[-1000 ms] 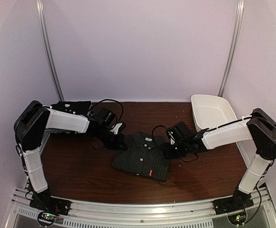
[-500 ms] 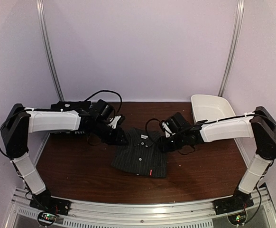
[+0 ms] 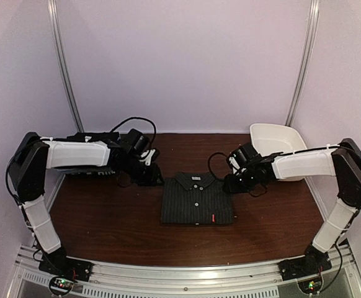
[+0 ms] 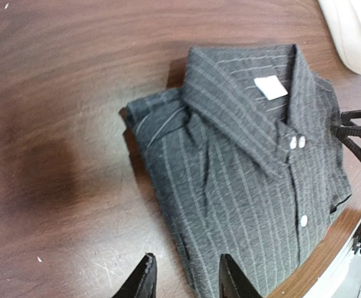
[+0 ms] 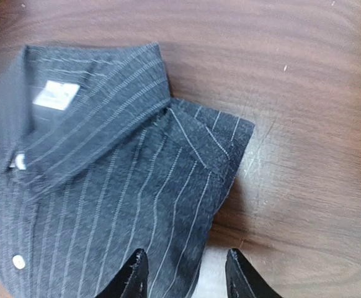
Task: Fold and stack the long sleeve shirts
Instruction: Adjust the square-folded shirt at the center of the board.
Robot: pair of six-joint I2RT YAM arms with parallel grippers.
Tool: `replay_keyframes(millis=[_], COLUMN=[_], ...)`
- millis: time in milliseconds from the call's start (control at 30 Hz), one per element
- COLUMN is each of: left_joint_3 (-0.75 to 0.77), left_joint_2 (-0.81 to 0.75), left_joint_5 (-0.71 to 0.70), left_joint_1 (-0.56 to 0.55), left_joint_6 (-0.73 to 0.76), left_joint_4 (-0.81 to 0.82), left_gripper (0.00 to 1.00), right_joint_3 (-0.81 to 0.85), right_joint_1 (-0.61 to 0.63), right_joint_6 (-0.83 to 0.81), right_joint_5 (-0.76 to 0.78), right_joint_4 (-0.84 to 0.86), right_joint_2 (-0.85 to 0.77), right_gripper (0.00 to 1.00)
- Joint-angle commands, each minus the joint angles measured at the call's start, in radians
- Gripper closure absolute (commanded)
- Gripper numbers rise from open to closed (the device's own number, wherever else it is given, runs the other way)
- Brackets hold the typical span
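Pinstriped charcoal cloth, folded into a flat rectangle, makes up the collared button-up shirt (image 3: 197,200) lying near the middle of the dark brown wooden table (image 3: 106,217). Its collar points toward the far wall and its buttoned front faces up. It sits squarely between the two arms. The left gripper (image 3: 154,178) hangs just beside the shirt's far left corner, at the shoulder fold. The right gripper (image 3: 231,185) hangs just beside the far right corner.

From the left wrist, the left gripper (image 4: 187,280) shows two black fingertips standing apart with nothing clamped between them. The gap frames bare wood and the side edge of the shirt (image 4: 249,186), which spreads away ahead and to the right. A small white rectangular label (image 4: 271,87) sits inside the collar, and small white buttons (image 4: 303,220) run down the front.

From the right wrist, the right gripper (image 5: 183,276) also has its fingers spread and grips nothing. The shirt (image 5: 93,186) lies ahead and to the left, its folded shoulder corner just beyond the gap. Whether either gripper's tips brush the cloth cannot be told.

A tiny red tag (image 3: 213,218) marks the shirt's near right hem. A white plastic tub (image 3: 283,149) stands at the table's far right corner, apart from the shirt. A dark bundle (image 3: 90,138) behind the left arm is mostly hidden.
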Motion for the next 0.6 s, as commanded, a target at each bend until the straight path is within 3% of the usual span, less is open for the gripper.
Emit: replay_keyframes(millis=[0,133,267,567], left_joint_3=[0.034,0.047,0.085,0.159], left_joint_2=[-0.01,0.015,0.07,0.227], left_joint_5=[0.032,0.083,0.091,0.093], left_joint_1=[0.004,0.0,0.0,0.003], left_joint_6=[0.025,0.014,0.014,0.011], left_joint_4=[0.042,0.088,0.109,0.147], left_gripper=[0.69,0.74,0.78,0.83], right_joint_3=[0.019,0.051,0.05,-0.141], right_joint_1=[0.018,0.086,0.168,0.251], right_joint_6=[0.01,0.04,0.08,0.21], right_joint_5=[0.038,0.015,-0.003,-0.019], right_joint_4=[-0.035,-0.019,0.024,0.169], right_joint_2=[-0.118,-0.133,-0.095,-0.081], right_gripper=[0.56,0.57,0.67,0.74])
